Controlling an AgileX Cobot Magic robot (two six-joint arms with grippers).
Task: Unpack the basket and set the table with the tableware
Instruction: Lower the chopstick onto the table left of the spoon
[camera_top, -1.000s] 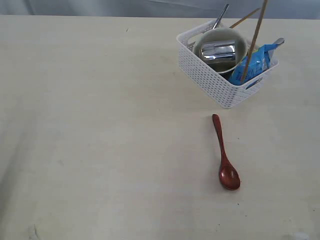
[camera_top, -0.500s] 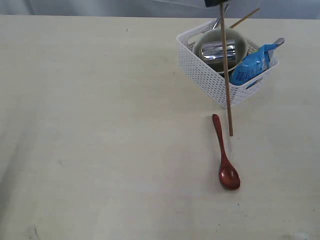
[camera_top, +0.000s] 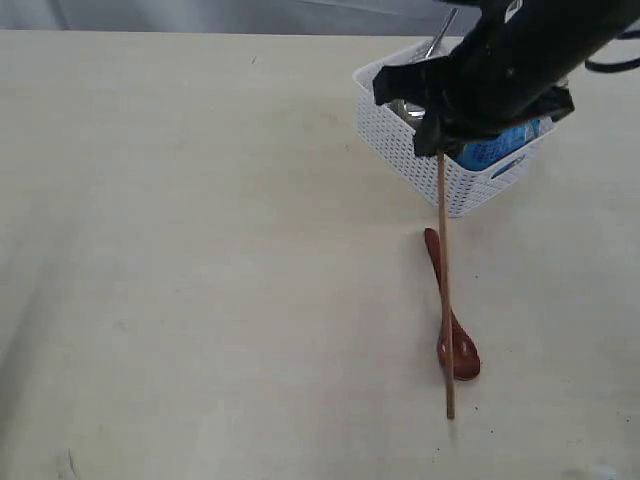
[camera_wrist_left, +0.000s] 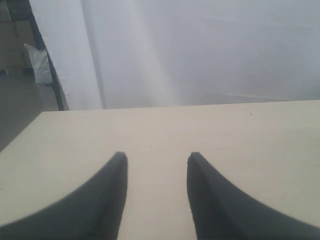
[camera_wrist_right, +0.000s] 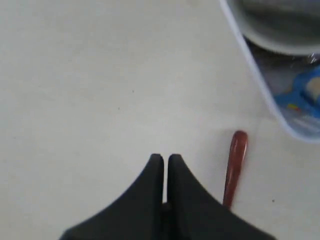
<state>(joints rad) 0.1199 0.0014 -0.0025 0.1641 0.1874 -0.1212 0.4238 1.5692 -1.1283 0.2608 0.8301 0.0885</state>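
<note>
One basket (camera_top: 398, 148) holding blue bag (camera_top: 487, 154), right fingers (camera_wrist_right: 154, 186) pinching chopstick (camera_top: 444, 285), left fingers (camera_wrist_left: 111, 202) apart, empty

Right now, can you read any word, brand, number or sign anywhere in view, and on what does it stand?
No text can be read.
Blue snack bag in the white basket: pale print, too blurred to read.
Wooden spoon and chopstick: no markings show.
</note>
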